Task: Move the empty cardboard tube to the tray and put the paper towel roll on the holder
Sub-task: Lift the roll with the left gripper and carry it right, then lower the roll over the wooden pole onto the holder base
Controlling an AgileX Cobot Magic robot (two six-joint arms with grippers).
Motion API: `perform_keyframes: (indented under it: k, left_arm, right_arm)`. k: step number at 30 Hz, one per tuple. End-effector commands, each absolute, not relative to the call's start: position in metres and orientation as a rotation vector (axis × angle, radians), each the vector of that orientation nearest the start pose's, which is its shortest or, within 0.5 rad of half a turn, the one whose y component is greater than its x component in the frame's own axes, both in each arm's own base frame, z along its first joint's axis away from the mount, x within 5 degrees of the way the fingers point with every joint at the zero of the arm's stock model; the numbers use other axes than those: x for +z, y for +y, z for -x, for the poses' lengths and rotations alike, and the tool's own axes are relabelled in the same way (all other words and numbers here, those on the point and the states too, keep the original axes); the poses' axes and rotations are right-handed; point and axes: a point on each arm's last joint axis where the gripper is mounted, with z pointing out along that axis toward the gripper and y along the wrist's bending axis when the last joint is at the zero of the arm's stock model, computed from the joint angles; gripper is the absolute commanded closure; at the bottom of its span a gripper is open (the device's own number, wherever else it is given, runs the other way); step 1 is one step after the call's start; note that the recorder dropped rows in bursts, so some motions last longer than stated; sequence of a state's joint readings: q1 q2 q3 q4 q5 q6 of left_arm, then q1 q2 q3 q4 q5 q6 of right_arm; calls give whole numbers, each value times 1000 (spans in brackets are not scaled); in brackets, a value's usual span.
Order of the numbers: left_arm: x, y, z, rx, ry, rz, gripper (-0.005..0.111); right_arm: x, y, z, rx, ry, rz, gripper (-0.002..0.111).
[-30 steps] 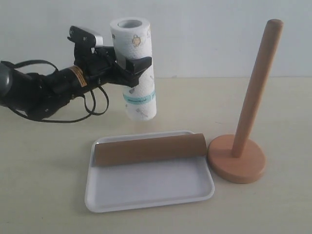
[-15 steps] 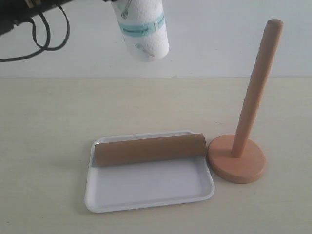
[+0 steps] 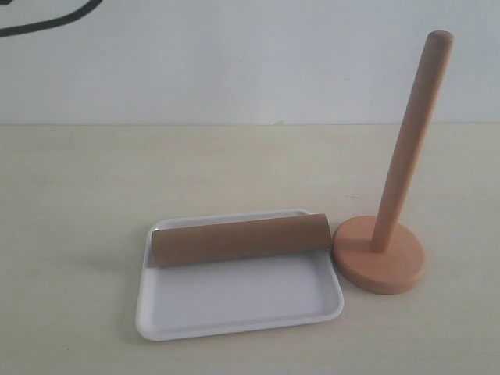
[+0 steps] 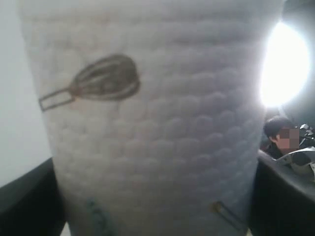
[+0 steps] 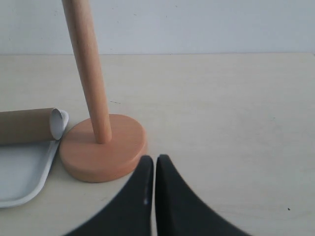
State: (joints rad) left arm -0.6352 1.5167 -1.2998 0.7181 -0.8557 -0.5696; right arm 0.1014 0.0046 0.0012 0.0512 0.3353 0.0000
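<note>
The empty cardboard tube (image 3: pixel 238 241) lies lengthwise across the far part of the white tray (image 3: pixel 234 301). Just right of the tray stands the wooden holder (image 3: pixel 406 156), its dowel bare. The paper towel roll (image 4: pixel 152 123) fills the left wrist view, showing a whisk drawing. My left gripper (image 4: pixel 155 206) is shut on the roll, a black finger (image 4: pixel 24 206) on each side; both are out of the exterior view. My right gripper (image 5: pixel 154 160) is shut and empty, low over the table close to the holder (image 5: pixel 91 73), with the tube end (image 5: pixel 24 125) and tray corner (image 5: pixel 19 177) beyond.
A black cable (image 3: pixel 47 19) from the left arm crosses the top left corner of the exterior view. Pale tabletop (image 3: pixel 78 195) surrounds the tray and holder, with a white wall behind.
My left arm has lifted the paper towel roll up, from beside the tray's far left to out of the top of the exterior view. Tube, tray and holder have not moved.
</note>
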Motion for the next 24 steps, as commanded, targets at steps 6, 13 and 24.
perform_keyframes:
  k: [6, 13, 24]
  left_arm:
    - [450, -282, -269, -903, 884, -721, 103]
    - [434, -304, -281, -949, 934, -738, 103]
    - [396, -322, -292, -950, 1068, -884, 103]
  right_arm:
    - [183, 7, -53, 114, 1814, 62, 107]
    - [183, 7, -53, 114, 1814, 62, 107]
    - [183, 7, -53, 114, 1814, 62, 107]
